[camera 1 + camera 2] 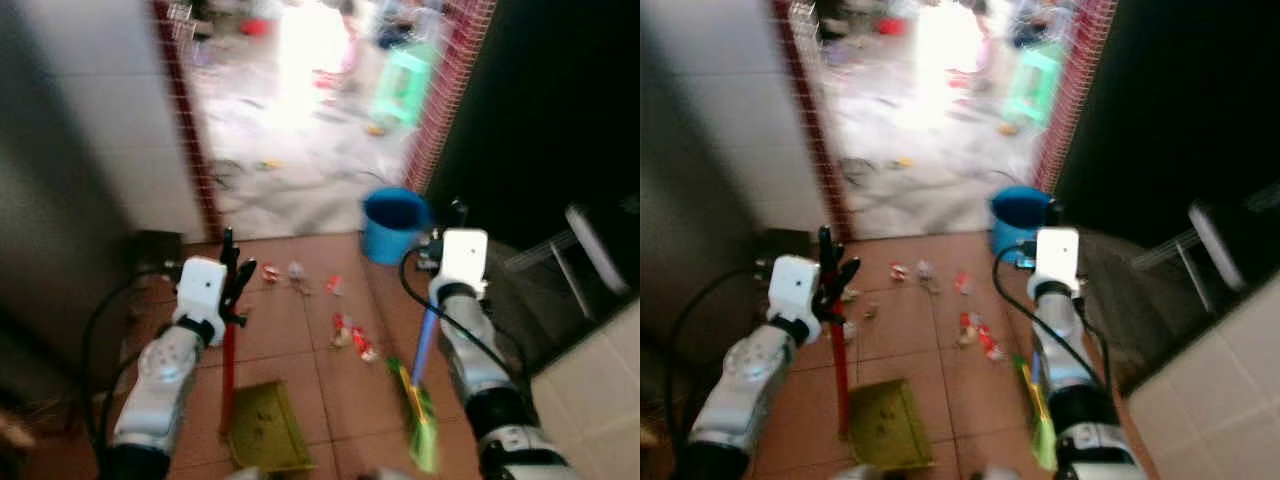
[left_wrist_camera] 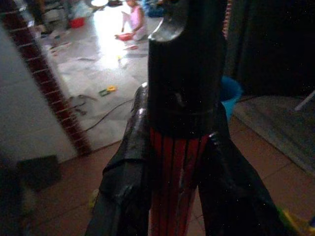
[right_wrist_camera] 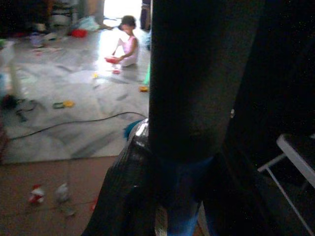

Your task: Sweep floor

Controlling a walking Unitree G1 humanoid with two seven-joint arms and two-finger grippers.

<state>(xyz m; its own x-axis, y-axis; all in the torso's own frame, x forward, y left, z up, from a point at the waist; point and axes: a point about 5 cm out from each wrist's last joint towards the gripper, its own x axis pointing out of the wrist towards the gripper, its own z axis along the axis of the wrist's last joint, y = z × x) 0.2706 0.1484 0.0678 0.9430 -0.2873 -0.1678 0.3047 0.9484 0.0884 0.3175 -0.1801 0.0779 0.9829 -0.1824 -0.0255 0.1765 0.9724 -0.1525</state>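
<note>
Left eye view shows the left end effector [image 1: 232, 272] pinching the dustpan handle [image 1: 228, 370] and the right end effector [image 1: 440, 250] clamping the broom [image 1: 420, 400], litter [image 1: 345, 335] ahead between them, ready for sweeping.

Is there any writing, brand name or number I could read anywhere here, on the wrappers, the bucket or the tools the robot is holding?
No text can be read in any view.
Wrappers on the floor tiles: red and white print, too blurred to read.
Blue bucket: no label visible.
Dustpan, its red handle in the left gripper: no lettering visible.
Broom, its handle in the right gripper: no lettering visible.
</note>
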